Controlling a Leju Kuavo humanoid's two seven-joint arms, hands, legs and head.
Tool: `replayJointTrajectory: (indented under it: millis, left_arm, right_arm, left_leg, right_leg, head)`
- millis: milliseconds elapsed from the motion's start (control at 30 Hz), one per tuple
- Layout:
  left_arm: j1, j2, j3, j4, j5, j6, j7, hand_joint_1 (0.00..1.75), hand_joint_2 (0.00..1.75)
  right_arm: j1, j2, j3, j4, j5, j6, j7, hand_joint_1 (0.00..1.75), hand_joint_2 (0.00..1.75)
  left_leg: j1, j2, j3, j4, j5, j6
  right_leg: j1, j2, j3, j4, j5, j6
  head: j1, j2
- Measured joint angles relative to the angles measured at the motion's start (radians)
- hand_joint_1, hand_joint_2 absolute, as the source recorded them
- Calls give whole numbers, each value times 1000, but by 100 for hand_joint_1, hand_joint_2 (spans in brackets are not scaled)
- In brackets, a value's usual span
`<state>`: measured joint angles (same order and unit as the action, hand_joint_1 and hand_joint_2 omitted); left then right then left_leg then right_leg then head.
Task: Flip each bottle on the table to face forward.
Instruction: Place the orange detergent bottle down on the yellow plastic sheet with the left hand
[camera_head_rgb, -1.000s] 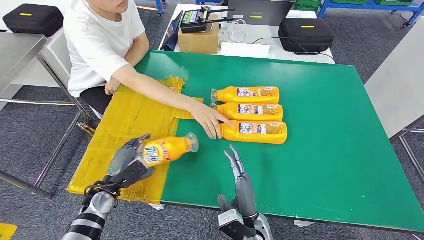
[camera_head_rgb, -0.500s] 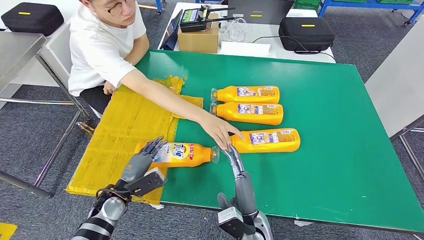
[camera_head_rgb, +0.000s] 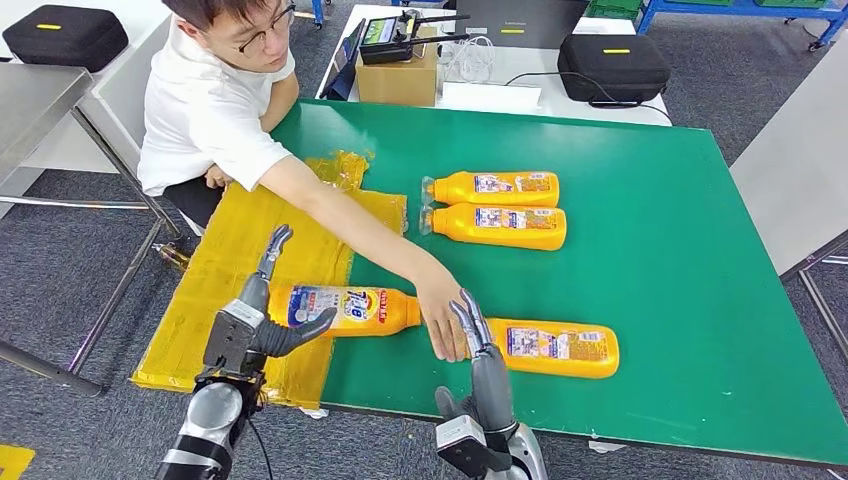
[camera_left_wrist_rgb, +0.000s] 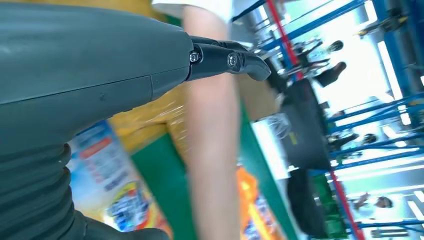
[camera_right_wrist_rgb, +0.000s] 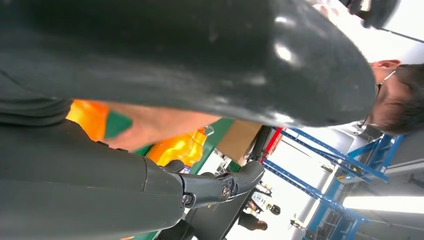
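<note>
Lying lengthwise beside the spread, empty left hand (camera_head_rgb: 262, 325), the near bottle (camera_head_rgb: 345, 309) points its cap toward the right hand (camera_head_rgb: 476, 345), fingers straight.

The person's hand (camera_head_rgb: 443, 322) hides the near bottle (camera_head_rgb: 555, 347) at its neck — the cap unseen — behind the right hand (camera_head_rgb: 470, 325).

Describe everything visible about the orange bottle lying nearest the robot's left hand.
The orange plastic bottle with the blue-and-white label lies on its side, partly on the yellow sheet and partly on the green table, neck pointing toward the person's hand. The left hand sits at its base end, fingers spread, thumb against the label.
</note>
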<state>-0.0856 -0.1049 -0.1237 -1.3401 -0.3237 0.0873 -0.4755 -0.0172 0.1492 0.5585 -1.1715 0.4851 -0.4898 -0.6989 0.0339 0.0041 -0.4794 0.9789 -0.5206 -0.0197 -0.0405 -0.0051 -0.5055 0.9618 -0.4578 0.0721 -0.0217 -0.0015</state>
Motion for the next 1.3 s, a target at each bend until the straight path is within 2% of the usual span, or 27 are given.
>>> replayJointTrajectory:
  millis: [133, 267, 333, 400, 467, 567, 700, 800, 933, 1300]
  left_arm:
    - [11, -18, 14, -48, 37, -4, -15, 0, 175]
    - [26, -51, 32, -134, 240, 1, -48, 0, 175]
    - [37, -63, 34, -195, 337, -9, -39, 0, 175]
    - [54, -70, 34, -254, 417, -28, -30, 0, 175]
    - [79, -75, 33, -311, 462, -43, -27, 0, 175]
    - [124, -78, 34, -388, 467, -52, -39, 0, 175]
    - [169, -82, 43, -445, 459, -66, -60, 0, 175]
    - [188, -90, 53, -466, 458, -78, -68, 0, 175]
    - [206, -98, 61, -483, 449, -86, -75, 0, 175]
    - [223, -105, 67, -501, 433, -102, -82, 0, 175]
  right_arm:
    - [0, 0, 0, 0, 4, -8, 0, 0, 0]
    - [1, -1, -1, -2, 67, -57, 2, 0, 0]
    - [6, -6, -6, -11, 146, -91, 27, 0, 87]
    - [14, -21, -15, -30, 284, -125, 99, 0, 175]
    - [27, -50, -28, -59, 461, -140, 212, 0, 175]
    - [64, -122, -55, -124, 712, -119, 392, 0, 175]
    - [115, -224, -95, -231, 867, -92, 522, 0, 175]
    - [132, -277, -128, -294, 894, -60, 568, 0, 175]
    - [135, -315, -166, -321, 896, 11, 612, 0, 175]
    - [115, -346, -213, -304, 851, 121, 644, 0, 175]
  left_leg:
    - [0, 0, 0, 0, 0, 0]
    - [0, 0, 0, 0, 0, 0]
    - [0, 0, 0, 0, 0, 0]
    - [0, 0, 0, 0, 0, 0]
    - [0, 0, 0, 0, 0, 0]
    - [-1, 0, 0, 0, -1, 0]
    - [-2, 1, -1, 0, -1, 0]
    - [-2, 1, 0, 0, -1, 0]
    - [-1, 1, 0, 0, -1, 0]
    - [-2, 1, 0, 0, -1, 0]
  right_leg:
    - [0, 0, 0, 0, 0, 0]
    - [0, 0, 0, 0, 0, 0]
    - [0, 0, 0, 0, 0, 0]
    - [0, 0, 0, 0, 0, 0]
    - [0, 0, 0, 0, 0, 0]
    - [-1, 0, 0, -1, 0, 0]
    - [-2, 0, -1, -1, 0, 0]
    - [-2, 0, -1, -1, 0, 0]
    - [-1, 1, 0, -1, 0, 0]
    - [-2, 0, 0, -1, 0, 0]
  head:
    - [0, 0]
    - [0, 0]
    - [0, 0]
    - [0, 0]
    - [0, 0]
    - [0, 0]
    - [0, 0]
    - [0, 0]
    - [0, 0]
    - [0, 0]
